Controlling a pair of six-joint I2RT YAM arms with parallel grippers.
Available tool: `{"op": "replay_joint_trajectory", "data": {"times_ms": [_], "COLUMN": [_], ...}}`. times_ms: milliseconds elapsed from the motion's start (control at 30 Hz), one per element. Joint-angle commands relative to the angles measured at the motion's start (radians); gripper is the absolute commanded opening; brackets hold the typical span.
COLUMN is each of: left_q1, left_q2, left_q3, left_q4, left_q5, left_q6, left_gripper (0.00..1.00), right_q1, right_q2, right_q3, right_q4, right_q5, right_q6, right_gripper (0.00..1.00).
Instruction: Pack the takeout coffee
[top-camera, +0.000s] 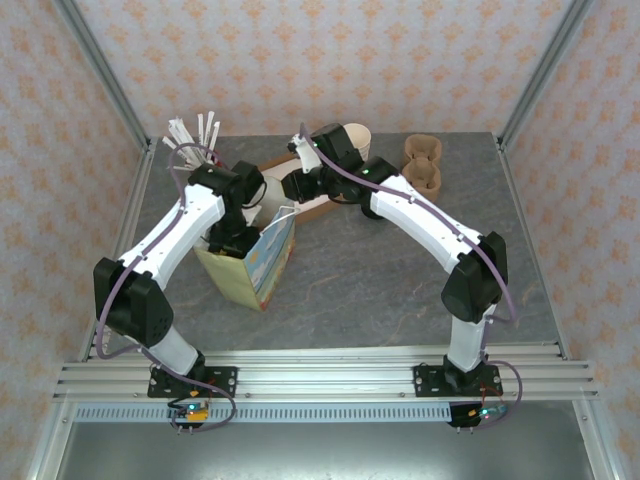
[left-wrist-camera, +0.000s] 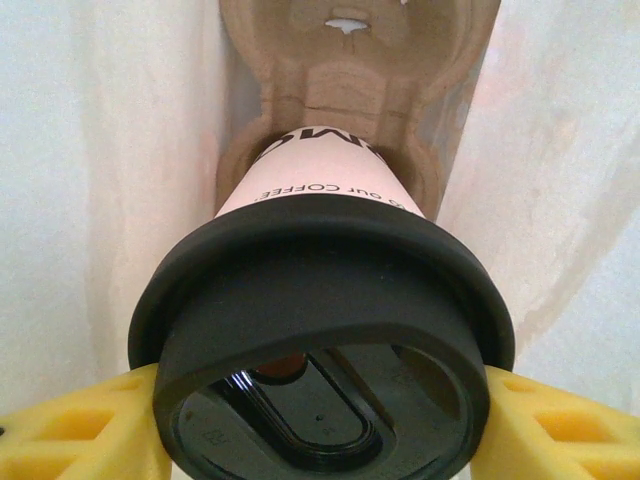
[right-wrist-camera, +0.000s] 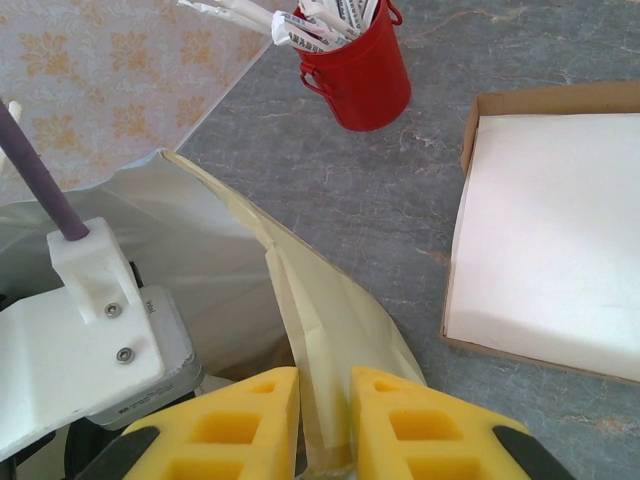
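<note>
On the grey table (top-camera: 400, 290) between floral walls (top-camera: 330, 60), a bag (top-camera: 262, 262) holds takeout coffee (left-wrist-camera: 320, 330)

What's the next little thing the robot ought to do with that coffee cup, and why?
Probably open the left jaws to release the takeout coffee: its base looks nested in the pulp carrier inside the bag, whose edge the right jaws pinch.

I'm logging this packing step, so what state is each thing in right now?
paper bag: open, rim pinched by the right end effector.
takeout coffee: lidded, seated in the pulp carrier inside the paper bag, lid gripped by the left end effector.
red cup: upright, holding wrapped sticks.
cardboard tray: open, white-lined.
</note>
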Motion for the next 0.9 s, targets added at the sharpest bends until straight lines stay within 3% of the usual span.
{"op": "replay_joint_trajectory", "data": {"times_ms": [0, 367, 867], "left_q1": [-0.001, -0.006, -0.014], "left_q2": [0.063, 0.028, 0.043], "left_q3": [-0.007, 0.076, 0.047], "left_q4": [0.061, -0.035, -0.017], "left_q5": [-0.008, -0.065, -0.063], "left_q6": [-0.014, -0.015, -0.009], "left_gripper": [0.32, 0.32, 0.32], "right_q1": [0.014, 0.015, 0.015], "right_q2": [0.025, 0.025, 0.034], "right_q3": [0.020, 0.026, 0.037], "right_q4": [-0.038, -0.045, -0.051], "right_q5": [0.020, 0.038, 0.041], "right_q6": [-0.018, -0.023, -0.021], "right_gripper": [0.21, 0.21, 0.21]}}
